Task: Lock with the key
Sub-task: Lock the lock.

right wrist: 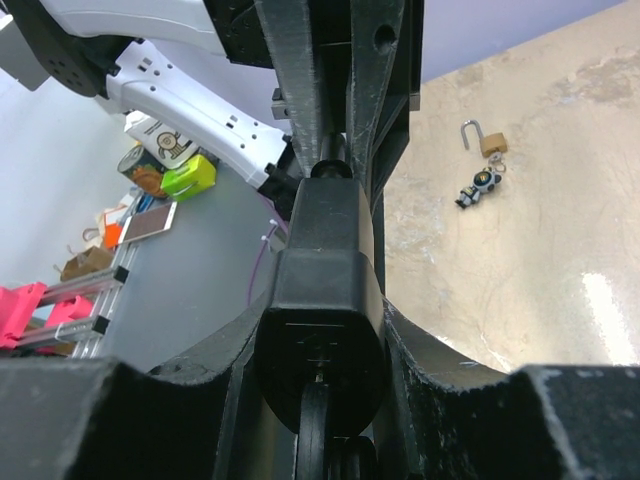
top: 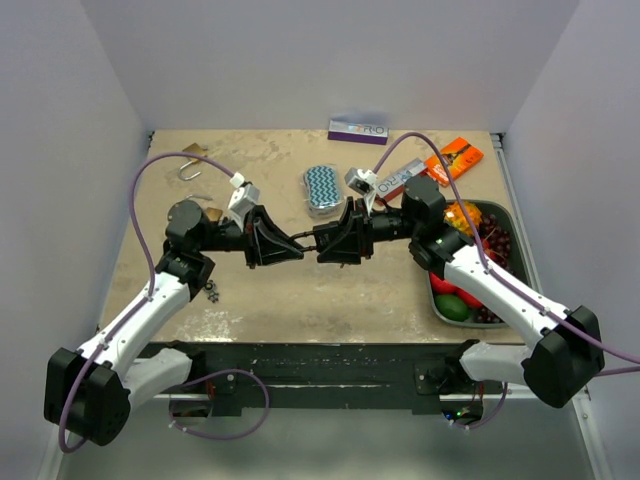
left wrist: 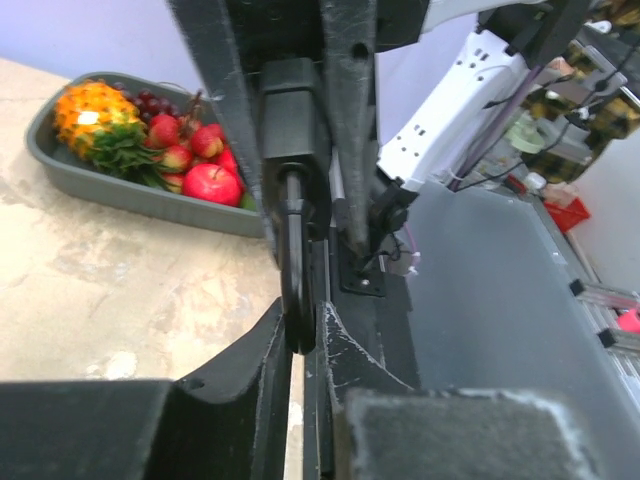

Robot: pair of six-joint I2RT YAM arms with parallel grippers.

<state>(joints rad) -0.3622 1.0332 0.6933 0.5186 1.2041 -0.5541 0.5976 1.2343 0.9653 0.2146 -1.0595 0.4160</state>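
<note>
Tight spot: left hand (left wrist: 300, 345) pinches key (left wrist: 294, 250), right hand (right wrist: 327, 312) clamps lock (right wrist: 320, 240); an off-axis twist could slip it.

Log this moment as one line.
right gripper: holds black lock | left gripper: pinches key at lock | brass padlock: lies on table
</note>
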